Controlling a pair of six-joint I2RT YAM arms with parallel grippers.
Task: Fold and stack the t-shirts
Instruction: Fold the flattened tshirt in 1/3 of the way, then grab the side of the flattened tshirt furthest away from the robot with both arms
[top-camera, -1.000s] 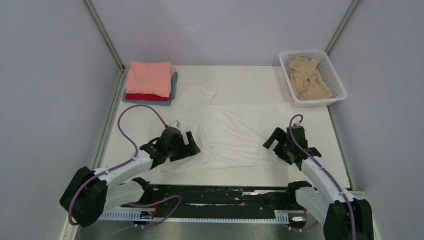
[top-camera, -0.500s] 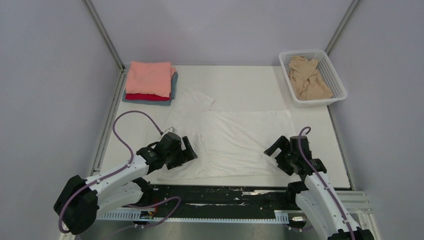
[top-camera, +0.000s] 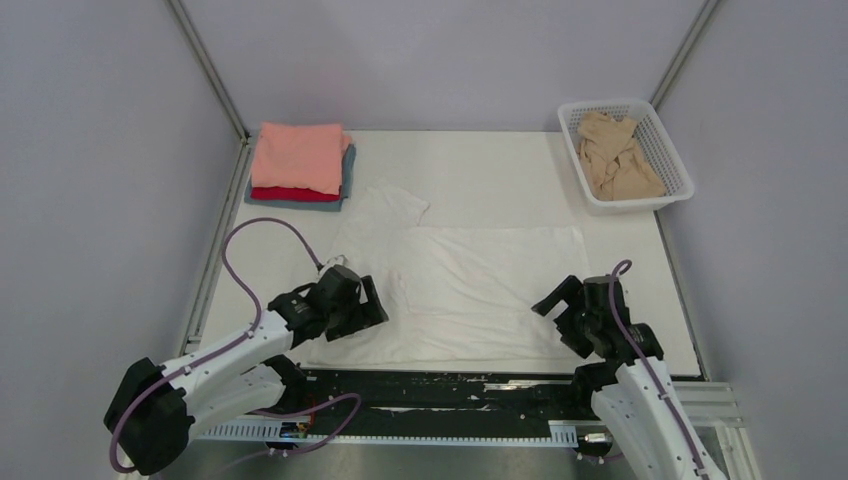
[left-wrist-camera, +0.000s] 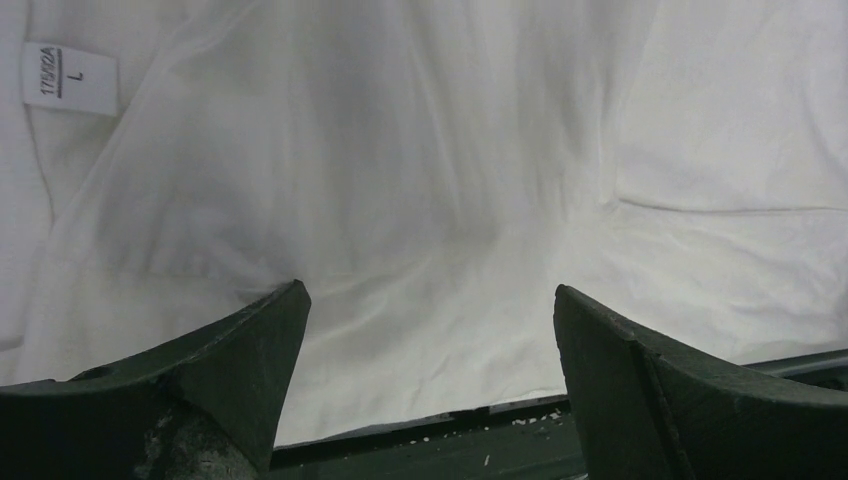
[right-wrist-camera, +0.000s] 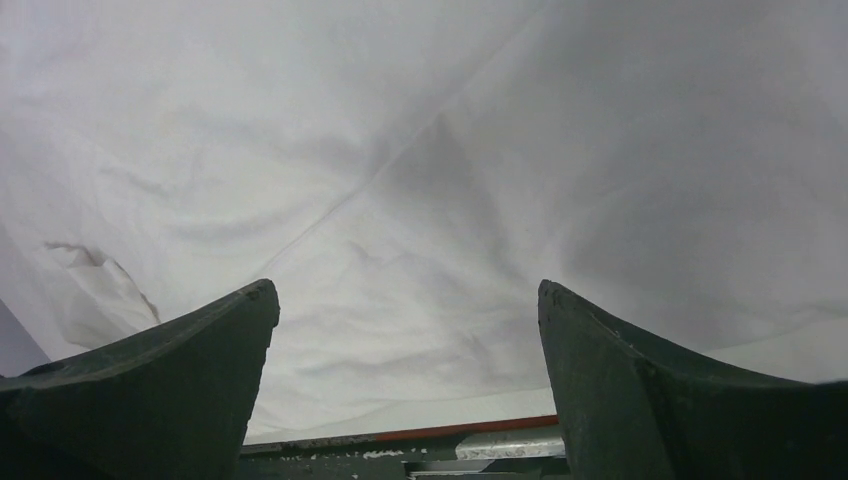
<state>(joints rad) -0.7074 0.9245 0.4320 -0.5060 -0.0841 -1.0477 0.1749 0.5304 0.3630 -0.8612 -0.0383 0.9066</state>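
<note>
A white t-shirt (top-camera: 470, 285) lies spread flat on the white table, one sleeve (top-camera: 392, 205) pointing to the back left. Its cloth fills the left wrist view (left-wrist-camera: 420, 180), where a size label (left-wrist-camera: 70, 78) shows, and the right wrist view (right-wrist-camera: 400, 180). My left gripper (top-camera: 368, 305) is open and empty over the shirt's near left part. My right gripper (top-camera: 556, 312) is open and empty over the shirt's near right edge. A folded stack with a salmon-pink shirt (top-camera: 297, 157) on top of a red one and a grey-blue one sits at the back left. A beige shirt (top-camera: 615, 155) lies crumpled in the basket.
A white lattice basket (top-camera: 672, 150) stands at the back right. Grey walls with metal posts close in the table on three sides. The black rail (top-camera: 440, 385) with the arm bases runs along the near edge, just below the shirt's hem.
Both open grippers have drawn back toward the near edge. The white shirt has slid nearer with them and now lies flatter, its hem close to the table's front edge.
</note>
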